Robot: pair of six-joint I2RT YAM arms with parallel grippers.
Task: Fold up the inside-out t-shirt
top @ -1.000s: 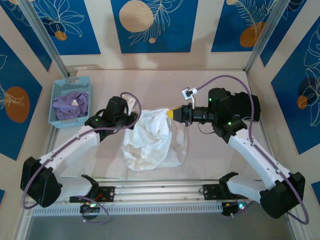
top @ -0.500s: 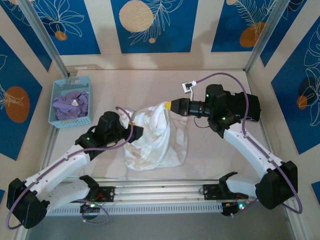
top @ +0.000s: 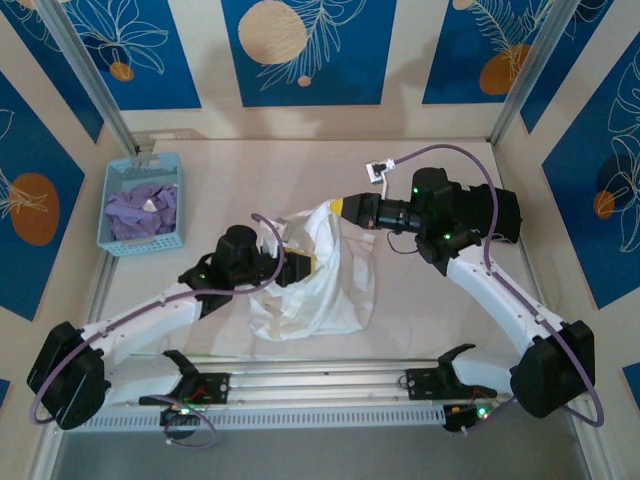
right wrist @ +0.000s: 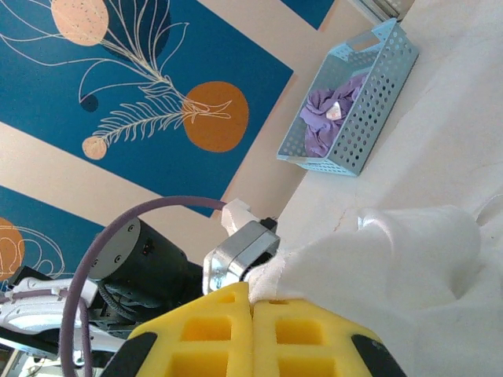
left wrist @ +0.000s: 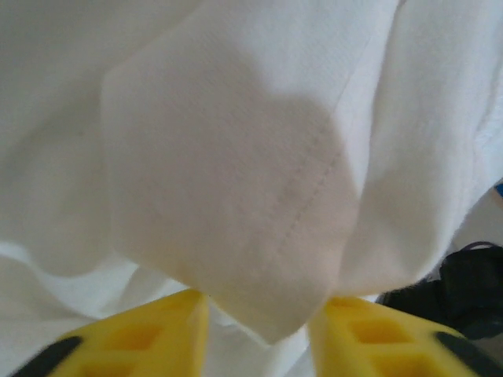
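**A:** Beige bench, blue wall panels with pale leaf drawings and orange discs. Where does the t-shirt lie?

**B:** To the right of the blue basket and well apart from it, out on the open bench. It is a crumpled white heap. Its long axis slants from a raised far end, level with the basket, down to a broad end nearer the arm bases.

**A:** What has hold of that raised end?

**B:** The right jaws. In the right wrist view the yellow foam pads are pressed flat together on a fold of the white cloth.

**A:** And the left jaws?

**B:** They are at the heap's basket-side edge. The left wrist view has the two yellow fingers standing apart, with a pointed cloth corner hanging between them and not pinched.

**A:** Does one view give something the others lack?

**B:** The left wrist view gives the soft cotton weave and a dotted stitch line along the hem. The right wrist view gives the basket's perforated plastic wall. The overhead view gives the heap's whole outline, and the lavender garment bunched inside the basket
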